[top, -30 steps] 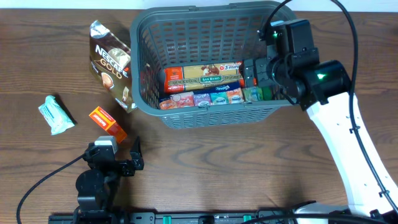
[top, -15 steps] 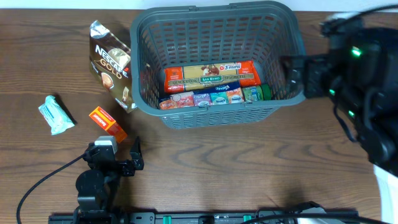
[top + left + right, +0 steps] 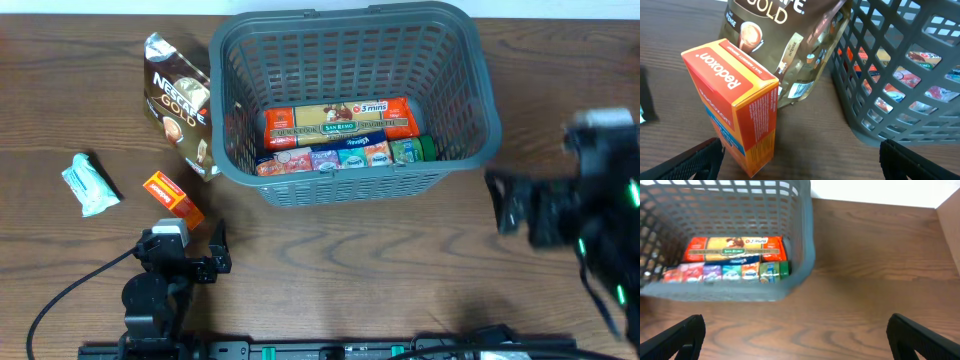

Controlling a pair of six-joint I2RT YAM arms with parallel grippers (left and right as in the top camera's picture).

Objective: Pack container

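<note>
Left tool [image 3: 800, 162] is sitting at about 7 o'clock on the counter [image 3: 350, 260] with its fingers spread wide apart. An orange Redoxon box [image 3: 735, 100] is standing on the counter just past it, not touching it. Right tool [image 3: 800, 340] is hanging over at roughly 4 o'clock, fingers also wide apart. It's coming out pretty blurry from overhead and is staying well clear of the container [image 3: 340, 18].

The container is sitting at 12 o'clock on the counter. Inside, a long pasta pack [image 3: 340, 120] is lying flat toward the 6 o'clock wall. A row of small boxes [image 3: 335, 157] is standing between the pack and that wall.

A Nescafe Gold bag [image 3: 180, 100] is lying at the container's 9 o'clock, pressing up against its side. A teal packet [image 3: 90, 185] is lying further out toward 9 o'clock, apart from everything.
</note>
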